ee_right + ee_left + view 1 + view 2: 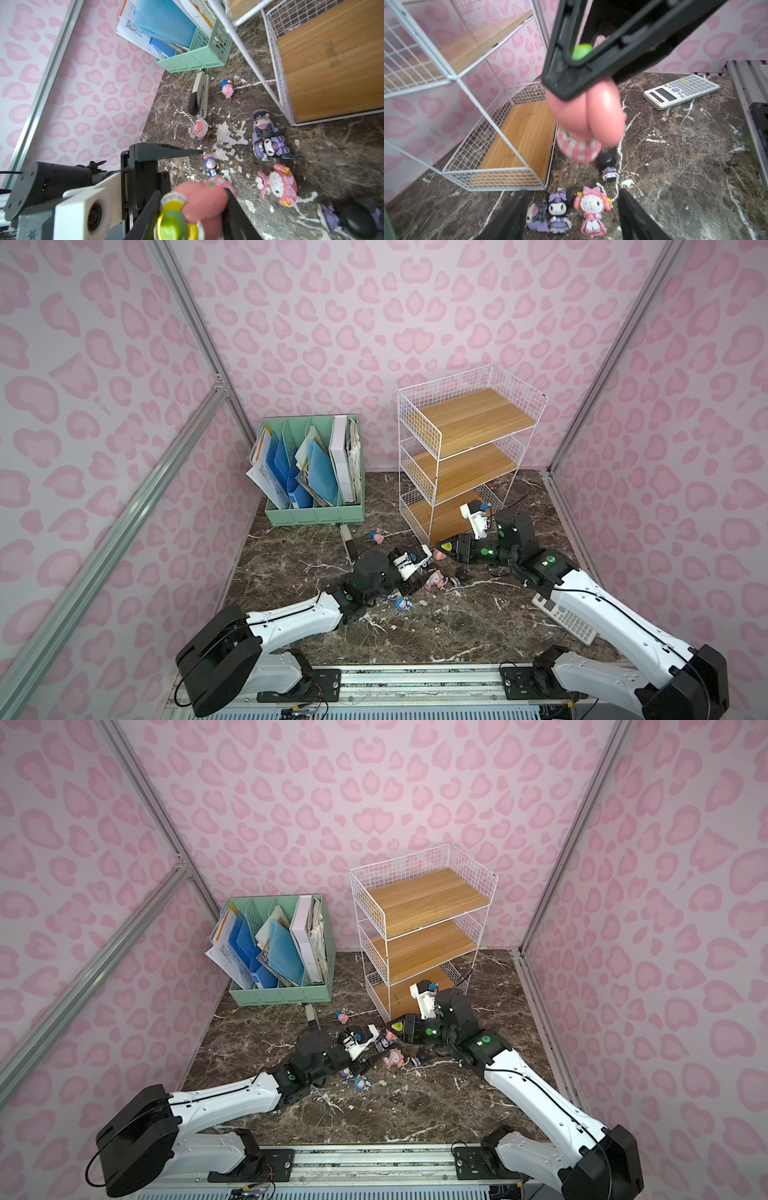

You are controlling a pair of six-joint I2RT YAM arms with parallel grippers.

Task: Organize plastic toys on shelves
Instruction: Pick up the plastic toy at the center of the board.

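Note:
My right gripper is shut on a pink toy with a green-and-yellow cap, held well above the table in front of the shelves. In the left wrist view this pink toy hangs from the right gripper. My left gripper is open and well above the table. On the table beyond its fingers lie a black-and-purple figurine and a pink figurine, with a second purple one lying beside them. In a top view the left gripper sits beside the pink figurine.
Loose toys lie around: a tiny blue one, a tiny pink one with a blue cap, a pink one by the stapler, and a toppled black one. A calculator lies under the right arm. A mint organizer stands at the back left.

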